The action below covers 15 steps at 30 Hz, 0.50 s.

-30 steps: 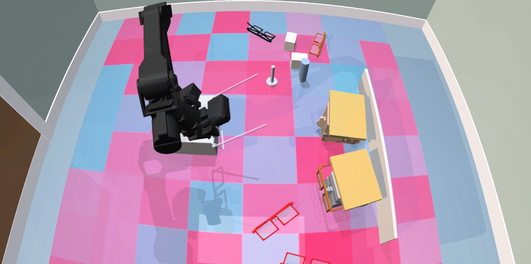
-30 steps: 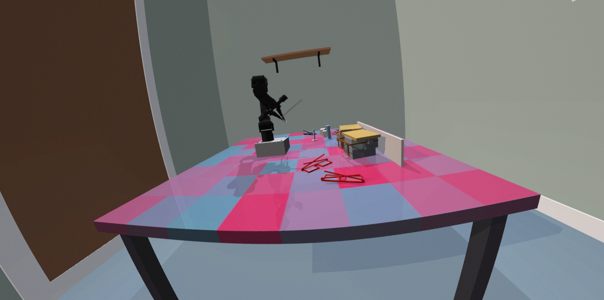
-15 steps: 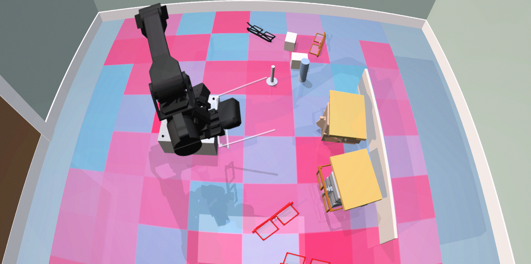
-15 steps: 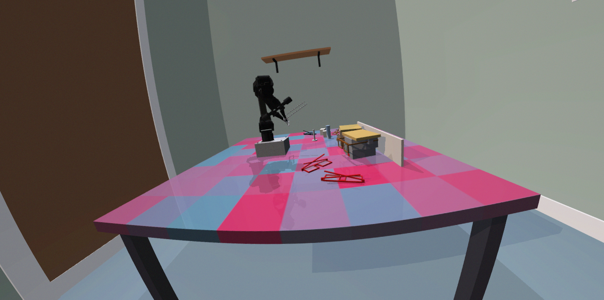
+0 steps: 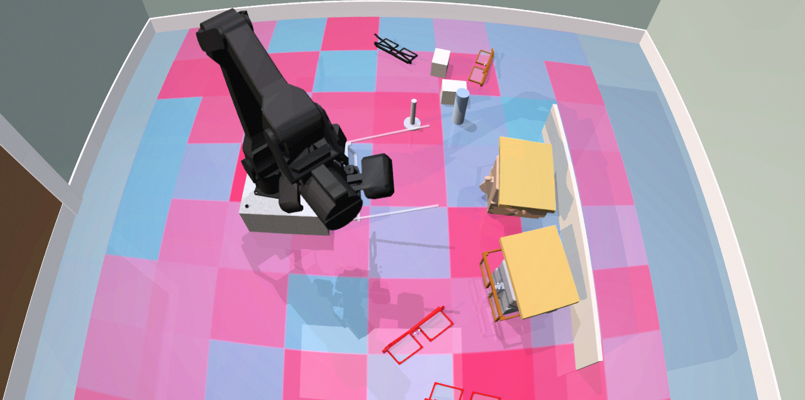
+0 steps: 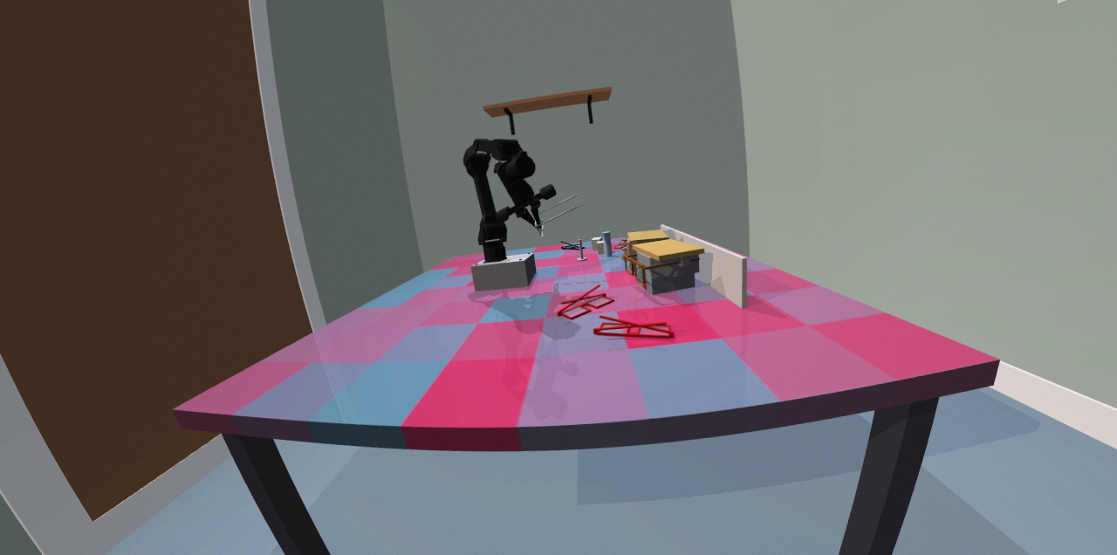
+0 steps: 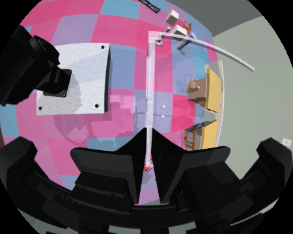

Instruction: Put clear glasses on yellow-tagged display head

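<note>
- Top: clear glasses (image 5: 397, 213) (image 6: 560, 213) (image 7: 150, 75) off the desk (image 5: 332, 307) (image 6: 469, 387) (image 7: 120, 19), temples toward the heads, well apart from them. Tan head (image 5: 492, 189) (image 6: 631, 248) (image 7: 198, 92) bare; grey head (image 5: 506, 290) (image 6: 668, 276) (image 7: 198, 136) wears brown glasses (image 5: 491, 285) (image 6: 639, 270) (image 7: 194, 140).
- Exterior: claw (image 5: 353, 175) (image 6: 538, 227) (image 7: 148, 131) up near the base, clear pair in it. Pickup done.
- Wrist: claw nearly closed, gripping the clear frame. Small yellow mark on tan head, probably the tag. Left, I'd say: approach, seat bridge, hook temples, straighten, release.
</note>
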{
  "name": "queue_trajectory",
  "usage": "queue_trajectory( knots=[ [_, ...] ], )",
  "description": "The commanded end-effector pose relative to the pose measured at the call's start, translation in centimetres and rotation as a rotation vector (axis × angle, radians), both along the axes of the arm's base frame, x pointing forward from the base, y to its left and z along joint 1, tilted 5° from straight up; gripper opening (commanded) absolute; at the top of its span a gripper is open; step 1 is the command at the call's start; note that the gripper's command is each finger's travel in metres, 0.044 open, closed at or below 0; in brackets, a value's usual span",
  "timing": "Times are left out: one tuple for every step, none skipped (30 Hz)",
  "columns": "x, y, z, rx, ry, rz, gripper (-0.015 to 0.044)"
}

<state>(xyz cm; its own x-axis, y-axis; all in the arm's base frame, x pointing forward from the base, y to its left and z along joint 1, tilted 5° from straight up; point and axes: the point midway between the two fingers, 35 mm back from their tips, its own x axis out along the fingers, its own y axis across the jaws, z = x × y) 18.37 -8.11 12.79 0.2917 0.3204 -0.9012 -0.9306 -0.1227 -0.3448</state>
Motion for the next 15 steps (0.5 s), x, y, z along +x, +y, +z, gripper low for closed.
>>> queue_trajectory(
  knots=[
    [0.9,0.4,-0.1,-0.009,0.038,-0.008,0.0000],
    [1.1,0.6,-0.2,-0.009,0.048,-0.010,0.0000],
    [1.3,0.8,-0.3,-0.010,0.059,-0.011,0.0000],
    [1.5,1.0,-0.4,-0.011,0.069,-0.013,0.0000],
    [1.7,1.1,-0.4,-0.012,0.079,-0.015,0.0000],
    [1.9,1.3,-0.5,-0.013,0.089,-0.016,0.0000],
    [2.1,1.5,-0.6,-0.015,0.099,-0.018,0.0000],
    [2.2,1.7,-0.7,-0.017,0.109,-0.020,0.0000],
    [2.4,1.9,-0.8,-0.019,0.118,-0.022,0.0000],
    [2.6,2.1,-0.9,-0.021,0.127,-0.024,0.0000],
    [2.8,2.3,-1.0,-0.024,0.137,-0.026,0.0000],
    [3.0,2.5,-1.0,-0.026,0.146,-0.028,0.0000],
    [3.2,2.8,-1.1,-0.029,0.155,-0.030,0.0000],
    [3.3,3.0,-1.2,-0.032,0.163,-0.033,0.0000],
    [3.5,3.2,-1.3,-0.036,0.172,-0.035,0.0000]
  ],
)
